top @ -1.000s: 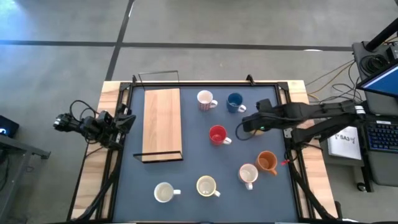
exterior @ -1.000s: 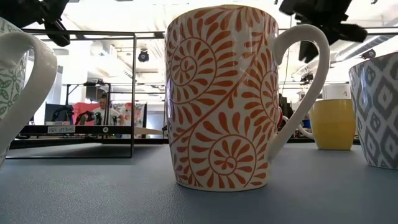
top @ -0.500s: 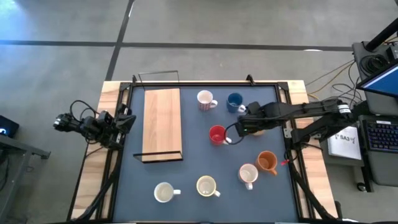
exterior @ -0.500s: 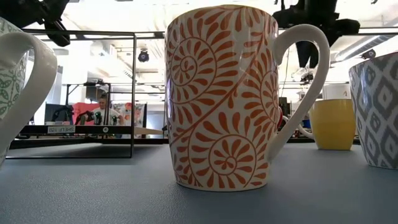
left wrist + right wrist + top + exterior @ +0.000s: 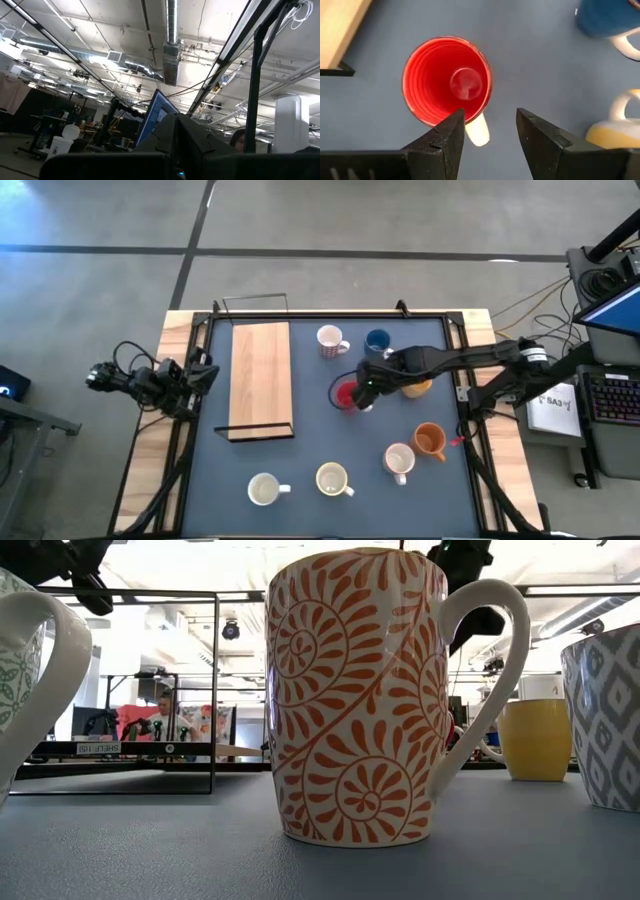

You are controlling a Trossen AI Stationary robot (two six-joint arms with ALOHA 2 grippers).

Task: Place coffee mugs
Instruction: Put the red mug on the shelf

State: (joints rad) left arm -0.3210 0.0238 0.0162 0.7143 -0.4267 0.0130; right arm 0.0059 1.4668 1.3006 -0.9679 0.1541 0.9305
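In the low view, the nearest thing is a white mug with an orange swirl pattern [image 5: 352, 695]; it stands upright on the blue-grey table [image 5: 150, 850], with its handle turned to the picture's right. Beside it are parts of two more mugs: a green-patterned mug [image 5: 22, 675] at one edge and a grey-patterned mug [image 5: 603, 720] at the other. Further back stands a yellow mug [image 5: 536, 738].

From above, three mugs stand in the front part of the table: two cream mugs [image 5: 263, 489] [image 5: 332, 478] and a white mug [image 5: 398, 459], with an orange mug [image 5: 429, 439] touching or just beside the last one. In the middle is the red mug [image 5: 345, 394], upright. The right gripper [image 5: 366, 391] hangs over its handle side. In the right wrist view the two fingers [image 5: 444, 135] stand apart, and the pale handle of the red mug [image 5: 447, 80] shows between them. They hold nothing.

Behind it stand a blue mug [image 5: 377, 341] and a white mug with red dots [image 5: 329, 339], near the far edge. A wooden board [image 5: 260, 378] in a black wire frame lies on the left part of the table.

The left gripper [image 5: 200, 372] waits at the left edge of the table, closed and holding nothing.
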